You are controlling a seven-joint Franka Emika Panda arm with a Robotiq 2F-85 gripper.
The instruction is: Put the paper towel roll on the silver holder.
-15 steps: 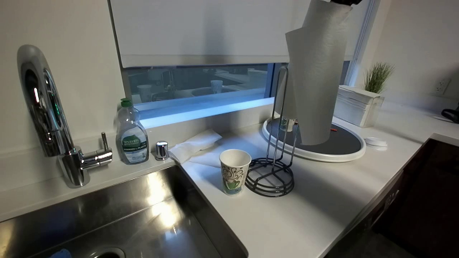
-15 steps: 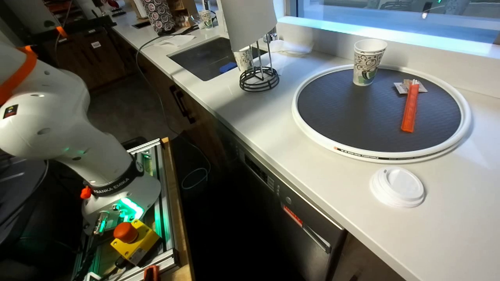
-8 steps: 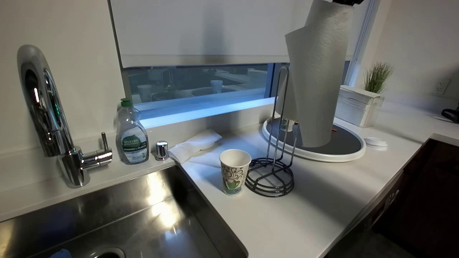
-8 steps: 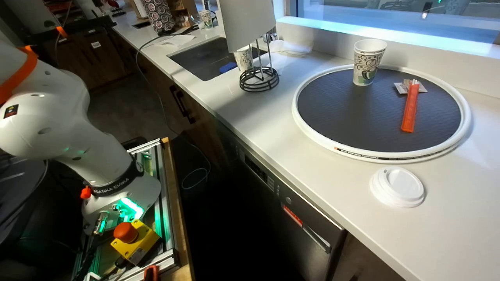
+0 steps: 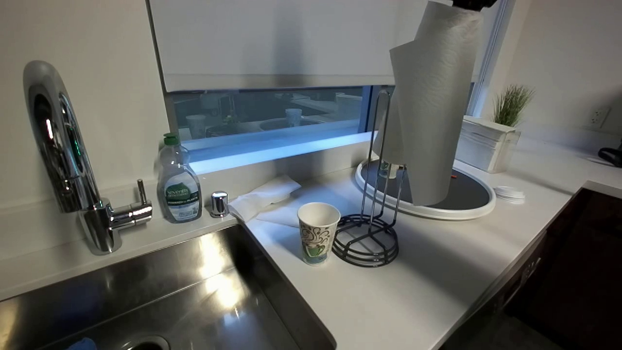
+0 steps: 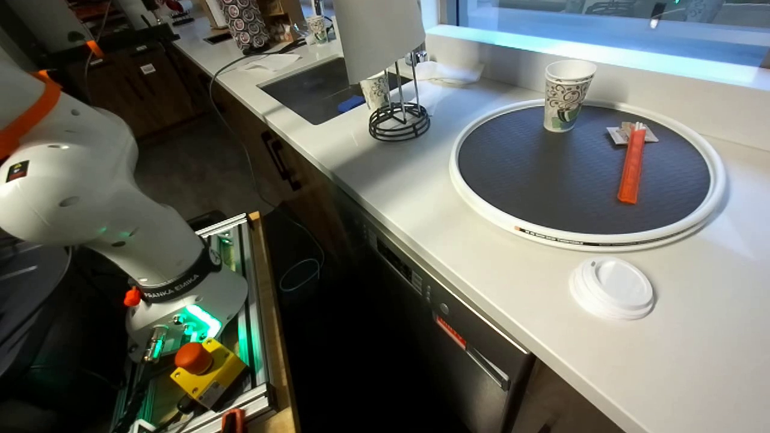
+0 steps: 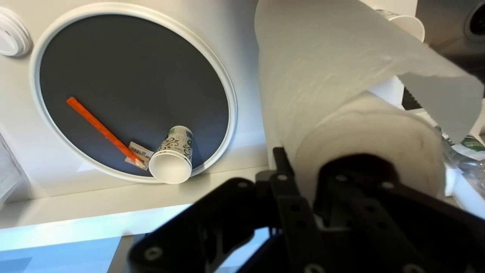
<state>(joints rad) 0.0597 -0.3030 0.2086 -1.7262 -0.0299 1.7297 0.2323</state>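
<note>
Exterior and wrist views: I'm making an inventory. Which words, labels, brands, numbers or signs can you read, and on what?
"FRANKA EMIKA": black band of the robot arm.
"SEVENTH": dish soap bottle; its remaining label print is too small.
Too small or blurred to read: red dishwasher sticker, print on the round tray's rim, packets, square sticker on the robot arm, white cabinet label.
No readable numbers.

In an exterior view: from over the sink [image 5: 165,287], facing the round tray [image 5: 470,195] beyond. In an exterior view: near and above tray, facing sinkward, catching my arm [image 6: 114,174]. My wrist view: steeply down on tray. All three share tray.
</note>
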